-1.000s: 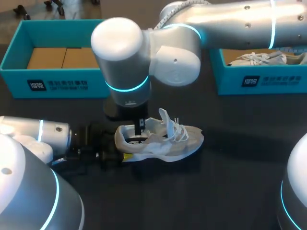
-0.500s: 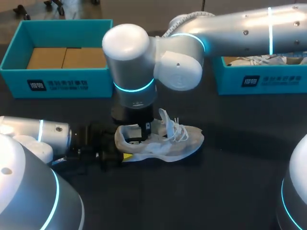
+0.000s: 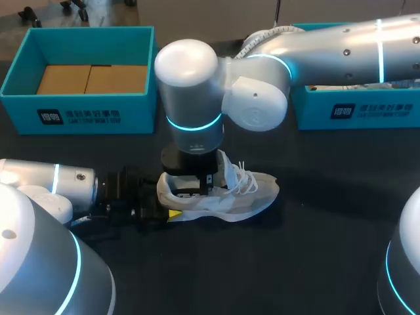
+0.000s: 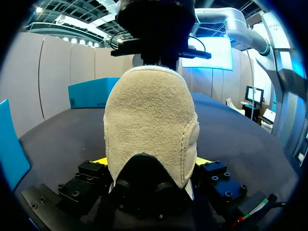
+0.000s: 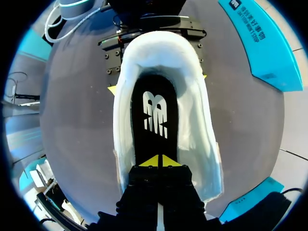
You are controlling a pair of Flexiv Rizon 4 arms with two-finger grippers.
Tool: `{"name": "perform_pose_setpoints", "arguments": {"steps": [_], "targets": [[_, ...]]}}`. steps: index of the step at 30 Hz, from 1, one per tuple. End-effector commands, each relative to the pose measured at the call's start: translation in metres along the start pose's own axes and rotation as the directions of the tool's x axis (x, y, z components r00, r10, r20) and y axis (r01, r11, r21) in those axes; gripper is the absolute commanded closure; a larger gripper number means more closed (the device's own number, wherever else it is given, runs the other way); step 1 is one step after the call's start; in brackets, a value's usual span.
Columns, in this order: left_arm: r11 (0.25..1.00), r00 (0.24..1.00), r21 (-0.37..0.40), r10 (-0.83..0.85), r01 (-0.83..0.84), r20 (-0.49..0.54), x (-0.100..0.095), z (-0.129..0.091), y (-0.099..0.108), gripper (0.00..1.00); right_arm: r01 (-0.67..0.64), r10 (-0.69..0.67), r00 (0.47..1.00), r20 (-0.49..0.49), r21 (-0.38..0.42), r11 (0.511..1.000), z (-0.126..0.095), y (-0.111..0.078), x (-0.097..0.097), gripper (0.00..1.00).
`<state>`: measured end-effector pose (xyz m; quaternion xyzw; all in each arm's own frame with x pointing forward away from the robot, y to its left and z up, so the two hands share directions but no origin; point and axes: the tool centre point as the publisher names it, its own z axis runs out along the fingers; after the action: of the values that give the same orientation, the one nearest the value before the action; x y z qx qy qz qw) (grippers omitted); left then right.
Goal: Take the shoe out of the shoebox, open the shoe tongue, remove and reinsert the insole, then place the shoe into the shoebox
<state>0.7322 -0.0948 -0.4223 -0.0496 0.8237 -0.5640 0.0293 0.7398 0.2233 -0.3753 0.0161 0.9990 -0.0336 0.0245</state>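
Observation:
A pale beige shoe (image 3: pixel 230 197) lies on the dark table, toe to the right, its tongue (image 3: pixel 225 161) standing up. My left gripper (image 3: pixel 168 202) has the heel (image 4: pixel 151 125) between its widely spread fingers, with a yellow tip (image 4: pixel 100 160) touching each side. In the right wrist view the shoe's opening shows the black insole (image 5: pixel 154 115) with a white logo. My right gripper (image 5: pixel 158 161) is shut, its two yellow tips together and resting on the insole inside the shoe. Seen from the head view, the right wrist covers part of the opening.
A teal shoebox (image 3: pixel 79 108) with brown card inside stands at the back left. A second teal box (image 3: pixel 354 111) stands at the back right, mostly hidden behind my right arm. Bare dark tabletop lies in front of the shoe.
My right arm has moved down into the shoe's opening, and slightly to the right. The left gripper and the shoe have stayed put.

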Motion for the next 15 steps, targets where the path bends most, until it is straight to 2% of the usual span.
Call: {"name": "perform_pose_setpoints", "arguments": {"steps": [1, 4, 5, 6, 12, 15], "targets": [[1.0, 1.0, -0.004, 0.0, 0.0, -0.001, 0.0, 0.001, 0.003, 1.0, 0.001, -0.001, 1.0, 0.005, -0.003, 1.0, 0.001, 0.003, -0.005, 1.0], [1.0, 1.0, -0.004, 0.0, 0.0, -0.001, 0.0, 0.001, 0.003, 1.0, -0.001, 0.001, 1.0, 0.012, -0.001, 1.0, 0.002, 0.004, -0.01, 1.0], [1.0, 1.0, -0.004, 0.0, 0.0, -0.001, 0.0, 0.001, 0.003, 1.0, -0.001, 0.001, 1.0, 0.016, -0.002, 1.0, 0.003, 0.004, -0.011, 0.89], [1.0, 1.0, -0.004, 0.0, 0.0, -0.001, 0.0, 0.001, 0.003, 1.0, 0.001, -0.001, 1.0, 0.018, -0.003, 1.0, 0.003, 0.005, -0.013, 0.68], [1.0, 1.0, -0.004, 0.0, 0.0, -0.001, 0.0, 0.001, 0.003, 1.0, 0.02, -0.02, 1.0, 0.019, 0.002, 1.0, 0.008, 0.012, -0.019, 0.63], [1.0, 1.0, -0.004, 0.0, 0.0, -0.001, 0.0, 0.001, 0.003, 1.0, 0.023, -0.023, 1.0, 0.009, -0.01, 1.0, 0.013, 0.013, -0.02, 0.66]]}}
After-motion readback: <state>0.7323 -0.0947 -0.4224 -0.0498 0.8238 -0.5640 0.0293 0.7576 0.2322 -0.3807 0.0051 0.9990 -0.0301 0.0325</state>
